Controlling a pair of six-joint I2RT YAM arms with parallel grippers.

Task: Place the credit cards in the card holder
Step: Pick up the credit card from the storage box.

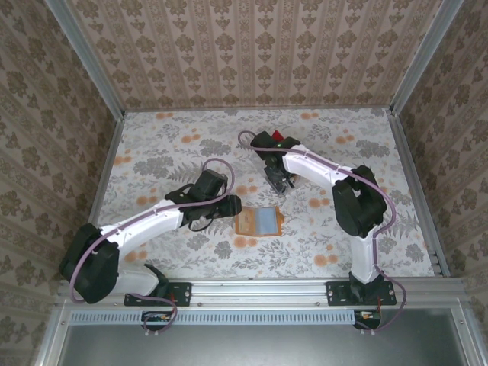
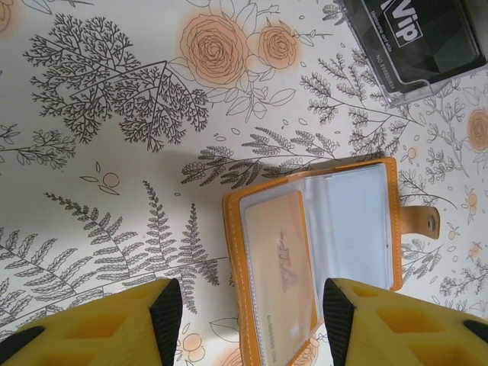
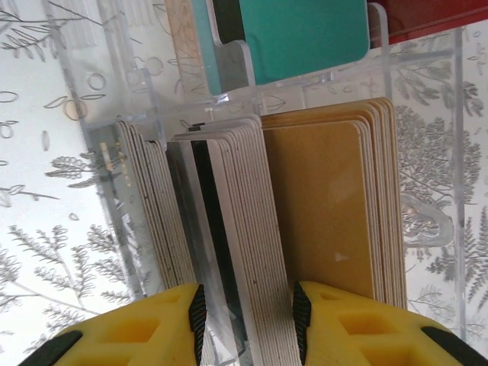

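Card holder [image 2: 347,229] lying open on the floral table [image 2: 99,191], one beige card [image 2: 278,255] in its left pocket; from above it sits at 7 o'clock of the clear card tray [image 3: 335,85]. Left gripper [image 2: 252,299] hangs over the holder's 10 o'clock edge, fingers spread, nothing between them. Right gripper [image 3: 248,301] straddles the white card stack [image 3: 236,213], with the beige stack [image 3: 328,213] at 3 o'clock; whether it pinches cannot be told.

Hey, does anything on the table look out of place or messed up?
Nothing stands out. The card holder lies open and flat, one card tucked squarely in a pocket; the other cards stand in tidy rows in their clear rack.
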